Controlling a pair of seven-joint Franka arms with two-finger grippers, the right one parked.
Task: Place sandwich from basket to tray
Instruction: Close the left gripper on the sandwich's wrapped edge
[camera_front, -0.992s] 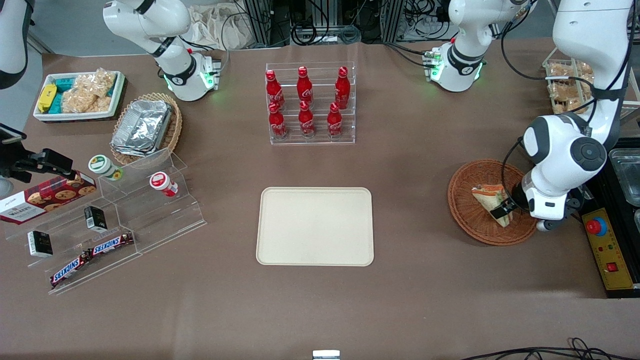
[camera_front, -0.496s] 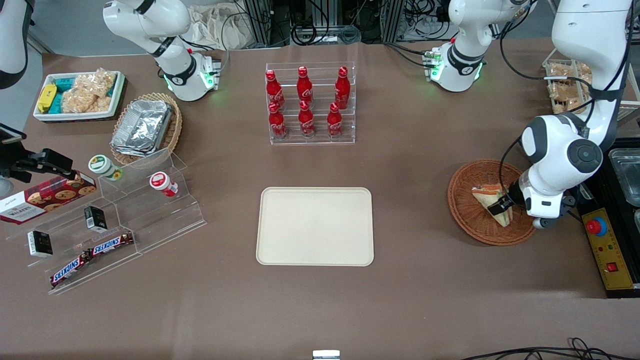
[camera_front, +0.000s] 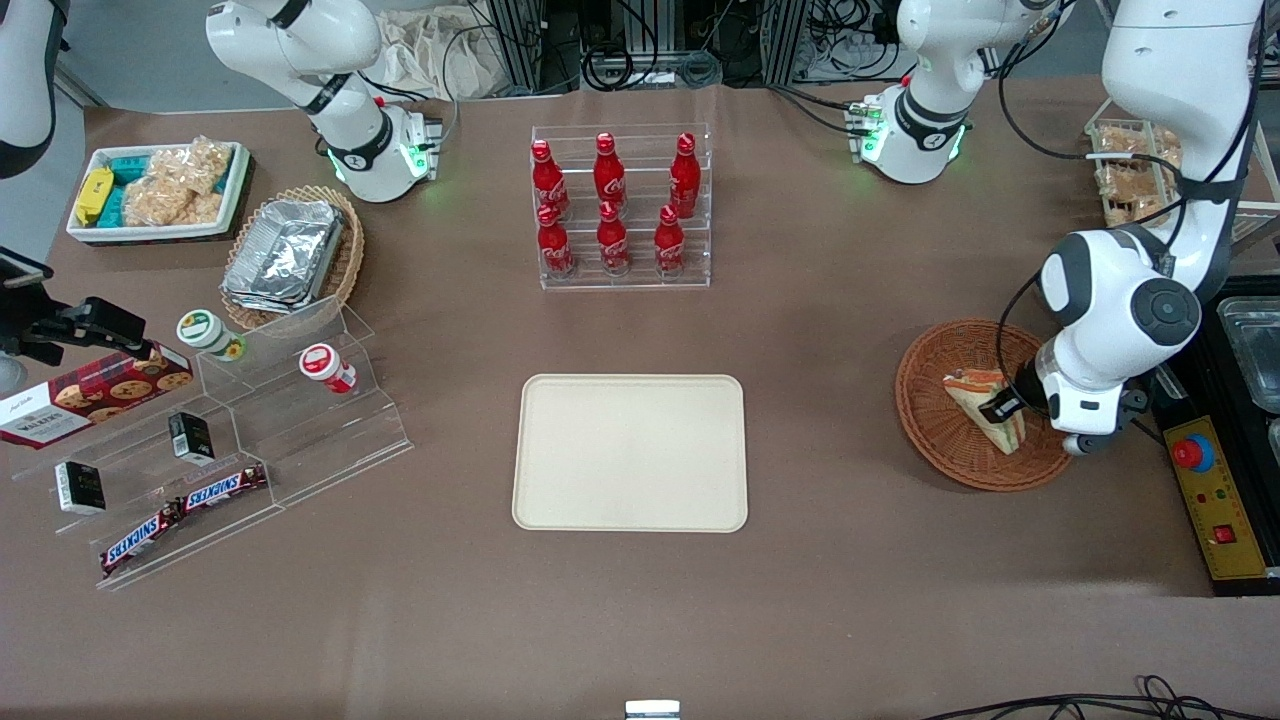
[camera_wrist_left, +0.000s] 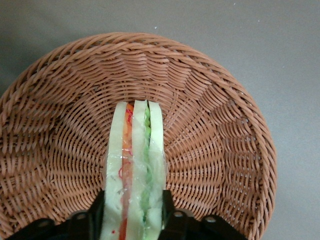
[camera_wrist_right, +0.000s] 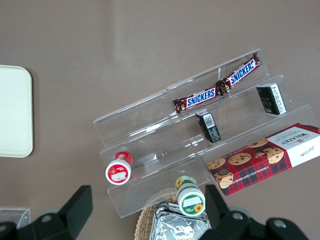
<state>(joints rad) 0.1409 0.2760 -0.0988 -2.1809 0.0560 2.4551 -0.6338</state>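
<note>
The sandwich (camera_front: 985, 408) is a pale bread wedge with orange, green and red filling, over the reddish-brown wicker basket (camera_front: 935, 440) at the working arm's end of the table. My left gripper (camera_front: 1003, 407) is shut on the sandwich. In the left wrist view the sandwich (camera_wrist_left: 134, 170) stands on edge between the black fingers (camera_wrist_left: 168, 210) of the gripper (camera_wrist_left: 133, 216), above the basket's weave (camera_wrist_left: 210, 130). The cream-beige tray (camera_front: 630, 452) lies flat at the table's middle, toward the parked arm's end from the basket, with nothing on it.
A clear rack of red cola bottles (camera_front: 617, 207) stands farther from the front camera than the tray. A yellow control box with a red button (camera_front: 1213, 490) lies beside the basket at the table's edge. A tan basket with a foil container (camera_front: 290, 255) and clear stepped shelves with snacks (camera_front: 215, 430) lie toward the parked arm's end.
My left gripper, shut on the sandwich, has drawn slightly away from the front camera and a little upward over the basket, taking the sandwich with it.
</note>
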